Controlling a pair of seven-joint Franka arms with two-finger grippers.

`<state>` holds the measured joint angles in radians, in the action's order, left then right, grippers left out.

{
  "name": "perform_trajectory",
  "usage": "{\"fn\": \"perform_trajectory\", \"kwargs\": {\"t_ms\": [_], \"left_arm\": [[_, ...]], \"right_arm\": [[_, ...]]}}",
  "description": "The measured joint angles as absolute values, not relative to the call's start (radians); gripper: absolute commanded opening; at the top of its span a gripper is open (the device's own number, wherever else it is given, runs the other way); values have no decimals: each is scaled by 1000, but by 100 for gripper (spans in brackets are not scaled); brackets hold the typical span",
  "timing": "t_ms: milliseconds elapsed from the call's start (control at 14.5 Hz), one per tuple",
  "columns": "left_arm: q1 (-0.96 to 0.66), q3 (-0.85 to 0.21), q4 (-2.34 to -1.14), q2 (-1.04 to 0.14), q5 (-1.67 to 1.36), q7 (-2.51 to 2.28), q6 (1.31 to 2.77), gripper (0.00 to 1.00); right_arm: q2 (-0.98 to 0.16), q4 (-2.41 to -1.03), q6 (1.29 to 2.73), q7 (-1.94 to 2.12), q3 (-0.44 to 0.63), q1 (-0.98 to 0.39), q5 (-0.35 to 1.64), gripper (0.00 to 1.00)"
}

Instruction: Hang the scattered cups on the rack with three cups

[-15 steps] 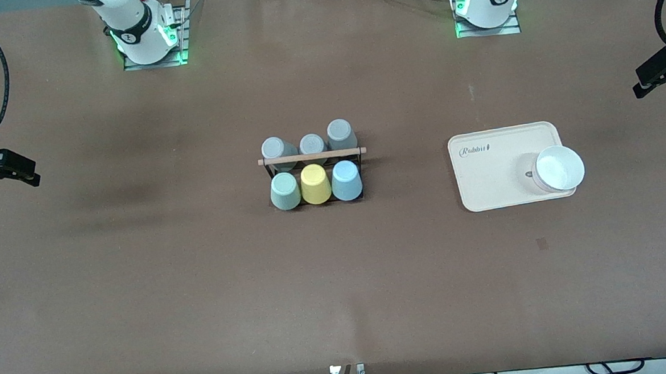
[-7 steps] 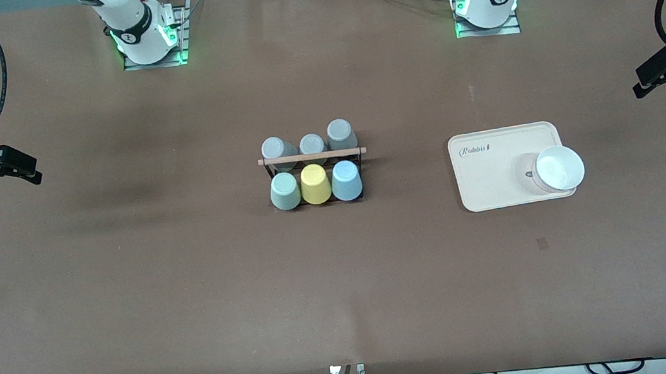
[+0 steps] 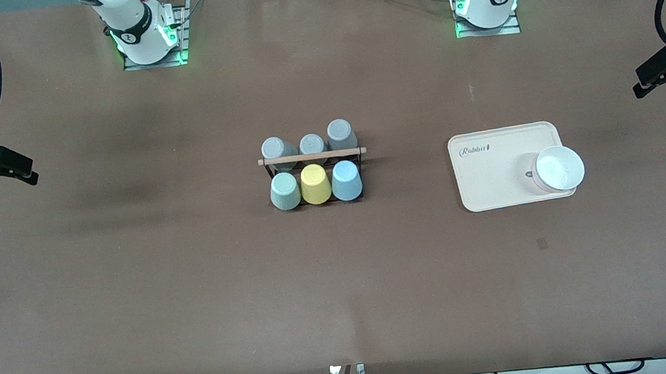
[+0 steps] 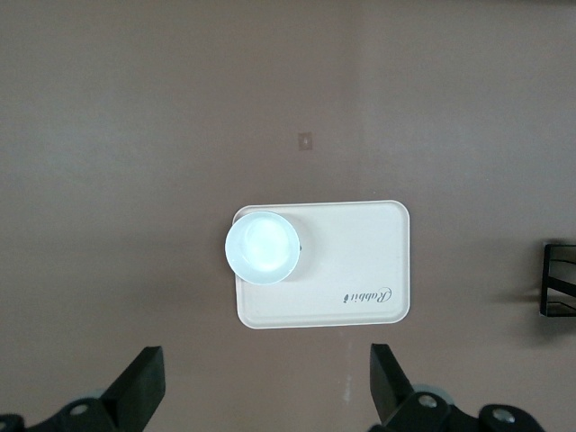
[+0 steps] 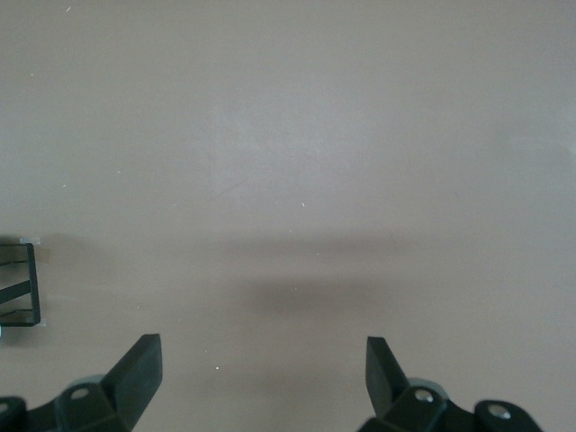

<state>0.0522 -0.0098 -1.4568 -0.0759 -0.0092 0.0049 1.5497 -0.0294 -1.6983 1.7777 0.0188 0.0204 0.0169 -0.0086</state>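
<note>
The black wire rack (image 3: 313, 170) with its wooden rod (image 3: 311, 156) stands mid-table. The pale sage green cup (image 3: 284, 191), a yellow cup (image 3: 315, 184) and the light blue cup (image 3: 345, 180) sit upside down on its nearer row. Three grey cups (image 3: 312, 144) sit on its farther row. My right gripper (image 3: 19, 169) is open and empty over bare table at the right arm's end, as the right wrist view shows (image 5: 264, 378). My left gripper (image 3: 653, 74) is open and empty over bare table at the left arm's end, as its own view shows (image 4: 267, 396).
A beige tray (image 3: 490, 174) lies between the rack and the left arm's end, with a white bowl (image 3: 558, 169) on its corner. Both show in the left wrist view, the tray (image 4: 351, 261) and the bowl (image 4: 262, 246). The rack's edge (image 5: 22, 283) shows in the right wrist view.
The right arm has drifted slightly toward its own end of the table. The cups, the rack and the left arm have not moved.
</note>
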Motion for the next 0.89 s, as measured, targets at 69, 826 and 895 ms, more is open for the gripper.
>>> {"fn": "perform_trajectory", "kwargs": {"t_ms": [69, 826, 895], "left_arm": [[52, -10, -1457, -76, -9, 5, 1550, 100], [52, -10, -1457, -76, -9, 5, 1550, 100], [52, -10, -1457, -76, -9, 5, 1550, 100]], "right_arm": [[-29, -1698, 1777, 19, 18, 18, -9, 100], [-17, -1698, 1757, 19, 9, 19, -9, 100], [-17, -1698, 1757, 19, 9, 19, -9, 100]]}}
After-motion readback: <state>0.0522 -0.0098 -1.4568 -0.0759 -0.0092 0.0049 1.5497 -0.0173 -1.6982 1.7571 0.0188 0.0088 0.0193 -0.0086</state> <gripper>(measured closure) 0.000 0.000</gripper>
